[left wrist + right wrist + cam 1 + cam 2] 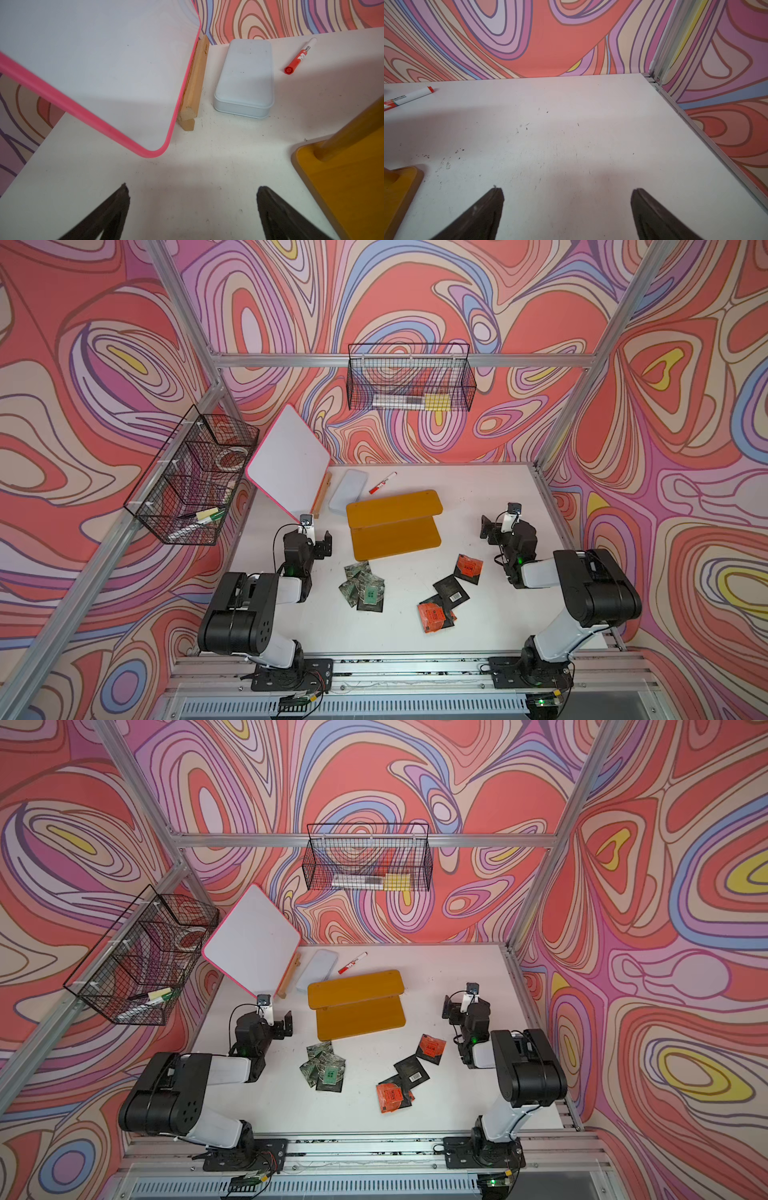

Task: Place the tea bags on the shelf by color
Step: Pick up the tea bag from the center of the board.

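Left gripper (pixel 192 193) agape; shelf (pixel 394 523) apparently lies long-axis crosswise.

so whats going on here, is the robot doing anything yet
Nothing is being handled yet. Both the left gripper and the right gripper are open and empty, over bare table either side of the yellow shelf. The shelf has nothing on it. The green tea bags lie in a heap nearer the left arm, and the orange tea bags are scattered nearer the right arm, all on the table.
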### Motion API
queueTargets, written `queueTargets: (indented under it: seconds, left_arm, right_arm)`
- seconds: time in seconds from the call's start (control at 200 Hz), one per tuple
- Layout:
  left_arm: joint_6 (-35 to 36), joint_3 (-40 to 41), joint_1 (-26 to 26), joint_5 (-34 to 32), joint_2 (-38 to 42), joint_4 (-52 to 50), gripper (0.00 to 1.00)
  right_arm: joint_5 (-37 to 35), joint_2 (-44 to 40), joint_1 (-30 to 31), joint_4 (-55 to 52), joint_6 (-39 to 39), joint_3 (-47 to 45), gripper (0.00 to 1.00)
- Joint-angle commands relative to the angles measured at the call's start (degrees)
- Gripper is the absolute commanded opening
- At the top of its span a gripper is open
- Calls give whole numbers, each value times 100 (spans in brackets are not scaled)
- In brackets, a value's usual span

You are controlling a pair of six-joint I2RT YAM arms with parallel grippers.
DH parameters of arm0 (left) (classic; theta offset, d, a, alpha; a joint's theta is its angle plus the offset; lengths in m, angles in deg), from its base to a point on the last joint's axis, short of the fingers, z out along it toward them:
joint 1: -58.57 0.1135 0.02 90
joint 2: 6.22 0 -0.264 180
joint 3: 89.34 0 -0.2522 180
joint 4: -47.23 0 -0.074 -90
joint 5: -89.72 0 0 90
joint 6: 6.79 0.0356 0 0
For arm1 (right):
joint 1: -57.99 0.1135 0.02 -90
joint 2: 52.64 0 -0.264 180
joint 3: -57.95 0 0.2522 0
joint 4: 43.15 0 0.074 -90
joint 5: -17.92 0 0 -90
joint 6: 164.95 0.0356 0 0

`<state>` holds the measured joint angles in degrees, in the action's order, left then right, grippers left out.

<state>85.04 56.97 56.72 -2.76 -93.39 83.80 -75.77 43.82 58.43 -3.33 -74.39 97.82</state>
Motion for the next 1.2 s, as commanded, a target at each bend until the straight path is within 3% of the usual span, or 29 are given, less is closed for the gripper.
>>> queueTargets:
  seconds: [0.0, 1.192]
  left_arm:
    - [-33, -91, -17, 134, -83, 161, 99]
    - [-67, -132, -17, 13, -89, 115, 99]
  right_arm:
    - [-70, 83, 34, 100, 32, 70, 98]
    - [-66, 83, 34, 100, 32, 70, 98]
